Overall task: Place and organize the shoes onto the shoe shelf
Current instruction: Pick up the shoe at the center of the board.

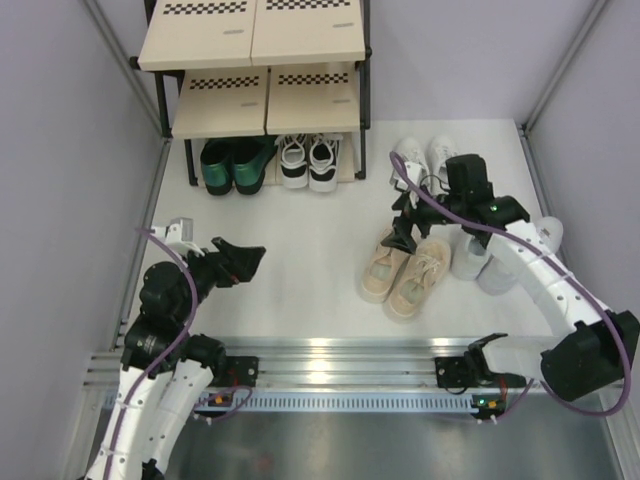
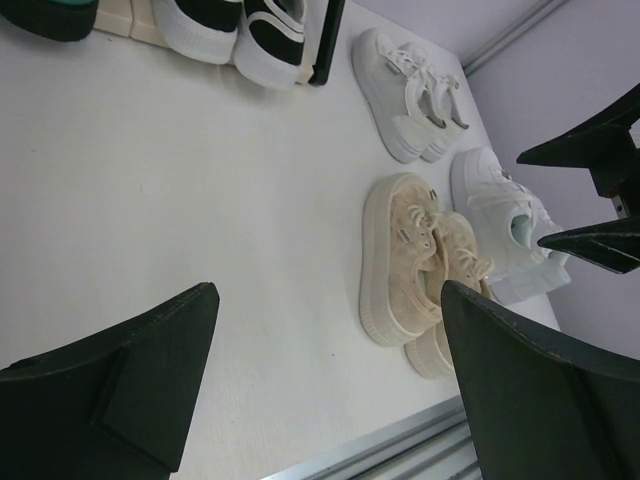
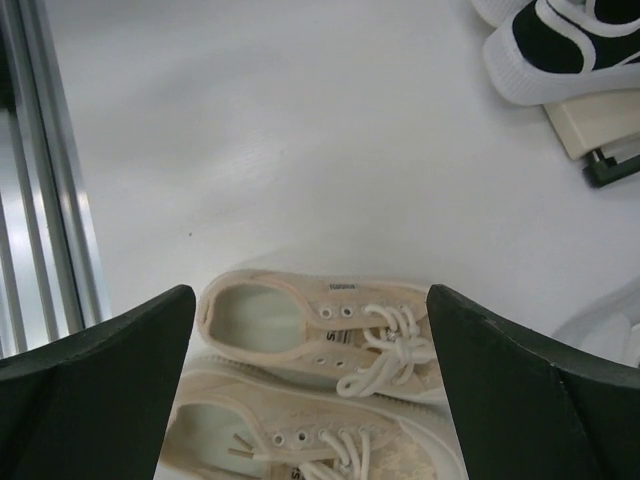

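The shoe shelf (image 1: 255, 60) stands at the back. On its bottom board sit the dark green shoes (image 1: 232, 165) and the black-and-white sneakers (image 1: 308, 160). The beige sneakers (image 1: 405, 272) lie side by side on the floor at centre right. My right gripper (image 1: 405, 235) hangs open well above them, and in the right wrist view its jaws (image 3: 310, 292) straddle the beige pair (image 3: 320, 330) without touching. Small white sneakers (image 1: 420, 155) lie behind it. The larger white sneakers (image 1: 480, 262) are partly hidden by the right arm. My left gripper (image 1: 245, 262) is open and empty at the left.
Grey walls close in both sides. A metal rail (image 1: 340, 355) runs along the near edge by the arm bases. The left wrist view shows the beige pair (image 2: 410, 265), both white pairs (image 2: 405, 90) and the right gripper's fingers (image 2: 590, 240).
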`<move>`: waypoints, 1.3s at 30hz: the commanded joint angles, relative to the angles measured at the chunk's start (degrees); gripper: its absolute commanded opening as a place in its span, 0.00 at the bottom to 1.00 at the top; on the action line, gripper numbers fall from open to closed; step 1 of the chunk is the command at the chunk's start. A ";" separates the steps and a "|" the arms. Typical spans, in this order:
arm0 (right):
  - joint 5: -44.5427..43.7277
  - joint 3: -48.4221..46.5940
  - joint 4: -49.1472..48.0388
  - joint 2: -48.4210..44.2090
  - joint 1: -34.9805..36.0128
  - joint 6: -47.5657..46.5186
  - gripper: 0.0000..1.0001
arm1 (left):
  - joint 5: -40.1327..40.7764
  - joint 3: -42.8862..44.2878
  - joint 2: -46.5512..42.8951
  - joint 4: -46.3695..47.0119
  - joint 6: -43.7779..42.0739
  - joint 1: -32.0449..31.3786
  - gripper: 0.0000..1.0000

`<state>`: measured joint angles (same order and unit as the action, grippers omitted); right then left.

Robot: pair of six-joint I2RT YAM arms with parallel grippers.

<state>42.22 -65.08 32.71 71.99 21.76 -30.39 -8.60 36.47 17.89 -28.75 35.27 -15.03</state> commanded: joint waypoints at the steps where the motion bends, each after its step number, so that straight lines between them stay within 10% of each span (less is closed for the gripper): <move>1: 3.58 2.40 4.12 -4.92 -1.28 -4.06 0.99 | -5.19 -0.87 1.00 0.19 5.33 0.09 0.98; 20: 10.52 12.26 2.10 -10.11 -13.67 -4.68 0.99 | -10.39 -4.74 12.86 4.66 8.94 -2.63 0.94; 30: 8.41 13.40 1.66 -12.22 -15.86 -4.32 0.99 | 7.99 -3.51 30.96 23.11 9.39 -29.76 0.94; 39: 8.41 13.58 2.45 -12.92 -17.98 -4.50 0.99 | 16.15 9.12 57.15 35.60 3.67 -40.61 0.94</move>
<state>49.25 -51.37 36.07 60.42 4.64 -33.67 2.92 39.46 71.00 -2.02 42.22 -53.67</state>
